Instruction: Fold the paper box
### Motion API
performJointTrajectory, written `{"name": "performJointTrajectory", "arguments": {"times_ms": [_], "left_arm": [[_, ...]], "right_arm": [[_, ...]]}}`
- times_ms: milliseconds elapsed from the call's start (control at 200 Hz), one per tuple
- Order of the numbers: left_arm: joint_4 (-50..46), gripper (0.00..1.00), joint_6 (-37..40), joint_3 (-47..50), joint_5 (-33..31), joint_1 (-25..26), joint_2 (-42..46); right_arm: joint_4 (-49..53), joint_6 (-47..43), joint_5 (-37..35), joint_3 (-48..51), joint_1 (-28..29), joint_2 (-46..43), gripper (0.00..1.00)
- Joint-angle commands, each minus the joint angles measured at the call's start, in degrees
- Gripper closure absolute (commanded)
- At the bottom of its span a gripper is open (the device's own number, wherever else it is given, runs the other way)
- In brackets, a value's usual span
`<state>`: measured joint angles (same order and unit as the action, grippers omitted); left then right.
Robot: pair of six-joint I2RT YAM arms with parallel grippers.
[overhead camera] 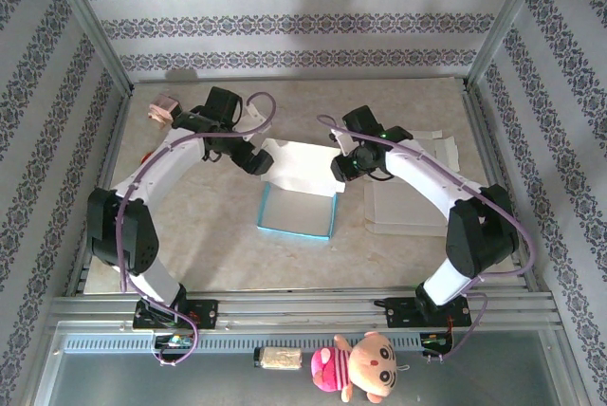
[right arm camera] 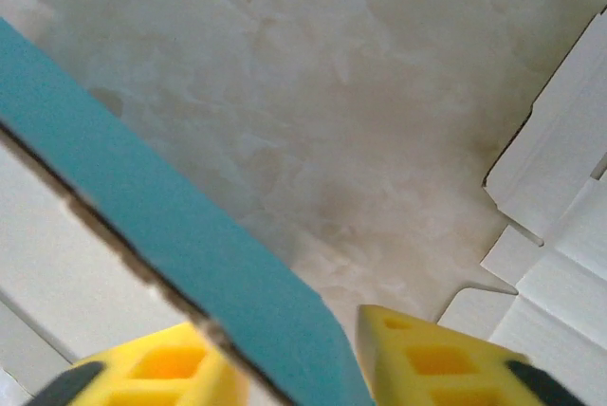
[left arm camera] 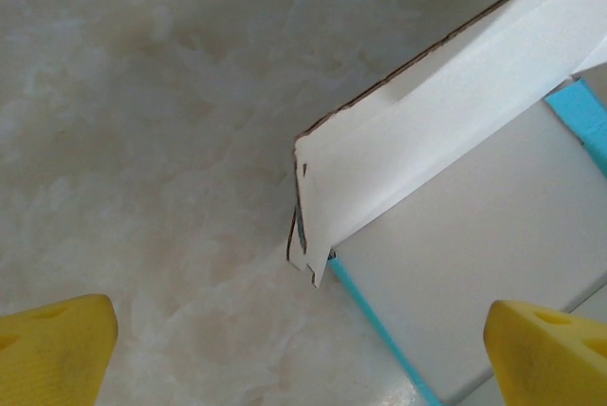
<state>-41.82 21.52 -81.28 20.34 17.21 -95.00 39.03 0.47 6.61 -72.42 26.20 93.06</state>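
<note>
The marble table (overhead camera: pixel 209 235) carries the half-built paper box (overhead camera: pixel 297 207) at centre, white flap raised; flat blanks (overhead camera: pixel 403 202) lie right of it overhead; wrist views add the right claw (right arm camera: pixel 285 340) pinching its teal wall, the left claw (left arm camera: pixel 302 325) spread wide near the flap's corner.

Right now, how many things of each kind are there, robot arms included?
Robot arms: 2 (left arm, right arm)
Paper box: 1
Pile of flat cardboard: 1
Plush doll: 1
Small unclear items: 2 (pinkish one, beige one)
Total: 7
</note>
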Motion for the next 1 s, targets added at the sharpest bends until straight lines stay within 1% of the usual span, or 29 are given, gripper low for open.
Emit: {"name": "performJointTrajectory", "arguments": {"times_ms": [0,140,235,300,365,490,635,725,805,939,994], "left_arm": [[-2.77,0.01,4.39,-2.65,0.93,0.57,-1.59],[-3.06,0.01,5.69,-4.59,-0.31,0.55,-4.31],[-3.21,0.00,6.46,-5.76,-1.65,0.58,-5.88],[-4.14,0.00,7.08,-6.79,-1.90,0.61,-7.04],[-5.45,0.03,7.25,-7.75,-1.75,0.62,-8.12],[-6.43,0.12,6.64,-8.29,-1.09,0.65,-9.22],[-6.43,0.20,5.91,-7.43,-0.90,0.65,-8.57],[-6.83,0.30,5.65,-7.21,-1.21,0.64,-8.12],[-7.38,0.40,5.40,-7.28,-1.24,0.64,-7.92],[-8.24,0.73,4.80,-7.63,-0.74,0.67,-8.47],[-8.72,0.83,4.09,-8.17,-0.54,0.63,-8.73]], "right_arm": [[0.21,-2.34,-1.19,-1.01,0.95,-1.21,0.71],[0.15,-4.02,-0.99,-1.82,1.76,-1.25,0.86],[0.50,-4.58,-1.34,-2.45,2.00,-1.03,0.90],[0.75,-4.93,-2.17,-2.72,2.24,-1.12,0.91],[0.71,-5.21,-2.80,-2.72,2.52,-1.36,0.91],[0.59,-5.30,-3.57,-2.89,2.88,-1.65,0.91],[0.70,-5.74,-4.92,-3.16,2.98,-1.47,0.91],[0.70,-5.87,-5.20,-3.25,2.98,-1.40,0.91],[0.70,-5.92,-5.49,-3.29,3.00,-1.31,0.91],[0.83,-5.90,-6.29,-3.38,3.24,-1.28,0.92],[0.87,-5.68,-6.72,-3.34,3.40,-1.34,0.92]]}}
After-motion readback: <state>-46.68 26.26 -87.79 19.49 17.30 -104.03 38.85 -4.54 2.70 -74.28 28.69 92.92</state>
